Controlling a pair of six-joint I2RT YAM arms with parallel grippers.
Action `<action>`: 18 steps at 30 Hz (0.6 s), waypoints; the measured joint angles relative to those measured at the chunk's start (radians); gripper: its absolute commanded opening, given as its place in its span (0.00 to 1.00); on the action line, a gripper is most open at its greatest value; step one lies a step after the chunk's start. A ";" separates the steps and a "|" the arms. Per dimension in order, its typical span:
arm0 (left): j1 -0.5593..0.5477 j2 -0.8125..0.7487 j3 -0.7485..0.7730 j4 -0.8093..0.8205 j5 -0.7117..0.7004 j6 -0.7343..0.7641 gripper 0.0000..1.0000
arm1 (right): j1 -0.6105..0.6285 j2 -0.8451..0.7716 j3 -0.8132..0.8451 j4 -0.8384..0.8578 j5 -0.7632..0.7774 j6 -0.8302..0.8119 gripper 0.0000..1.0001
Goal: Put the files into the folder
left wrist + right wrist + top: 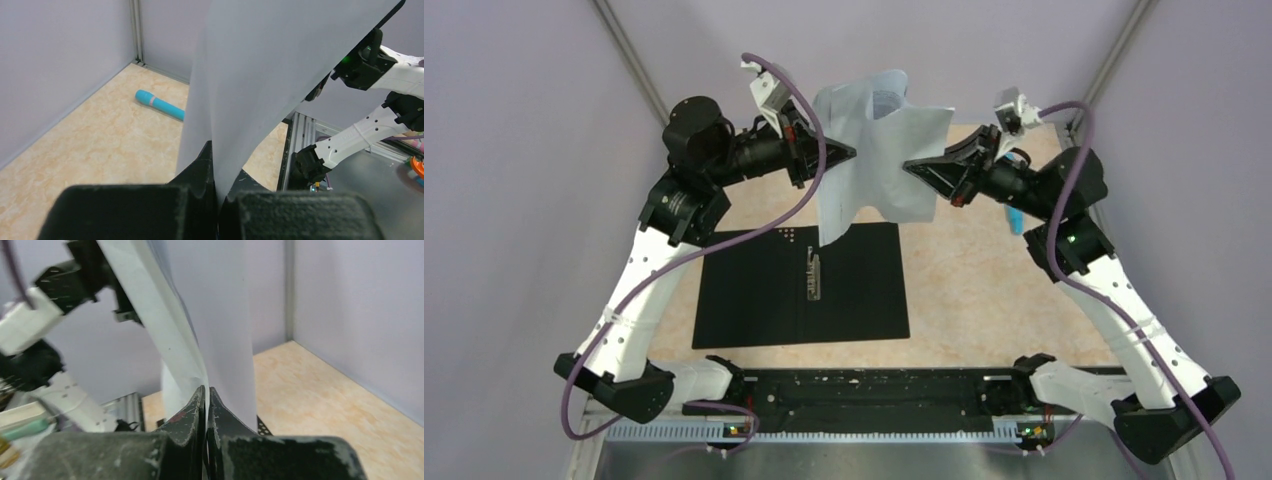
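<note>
Two pincers, one folder and one pen are shown; the number of sheets in the files (pixel 874 160) cannot be counted, though the right wrist view shows at least two layers (pixel 220 315). The left pincer (pixel 849 152) is clenched on one side edge of the files and the right pincer (pixel 909 165) on the opposite edge, so the white paper hangs in the air between the two tips, clear of the surface (pixel 984 290). The sheets are buckled and roughly upright, long axis near vertical, with one part rising above the pincers and a lower corner drooping below them. The folder (pixel 799 285) lies open and flat, black inside up, below the pincers and towards the arm bases, more under the left one; its long axis runs left to right, its centre fold front to back. In each wrist view the paper passes between the closed fingers (left pincer (pixel 220 175), right pincer (pixel 206 390)) and blocks much of the scene. The blue pen (pixel 160 105) lies on the surface beneath the right arm, one end hidden behind the sheet in the left wrist view.
</note>
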 measured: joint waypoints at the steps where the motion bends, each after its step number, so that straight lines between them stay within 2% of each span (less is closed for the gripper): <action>1: 0.000 0.003 -0.003 0.000 -0.002 0.000 0.00 | 0.035 0.004 0.009 -0.066 0.083 -0.050 0.00; 4: 0.002 0.013 -0.010 0.000 -0.021 -0.003 0.00 | 0.089 0.031 0.050 -0.203 0.291 -0.134 0.00; 8: 0.005 0.036 -0.013 -0.009 -0.062 -0.039 0.00 | 0.094 0.084 0.096 -0.320 0.530 -0.159 0.00; 15: 0.008 0.159 -0.082 -0.024 -0.132 -0.169 0.00 | 0.095 0.217 0.140 -0.530 0.798 -0.118 0.00; 16: 0.010 0.186 -0.096 -0.025 -0.141 -0.193 0.00 | 0.095 0.237 0.139 -0.563 0.821 -0.109 0.08; 18: 0.014 0.233 -0.122 -0.024 -0.149 -0.233 0.00 | 0.095 0.267 0.134 -0.609 0.848 -0.095 0.39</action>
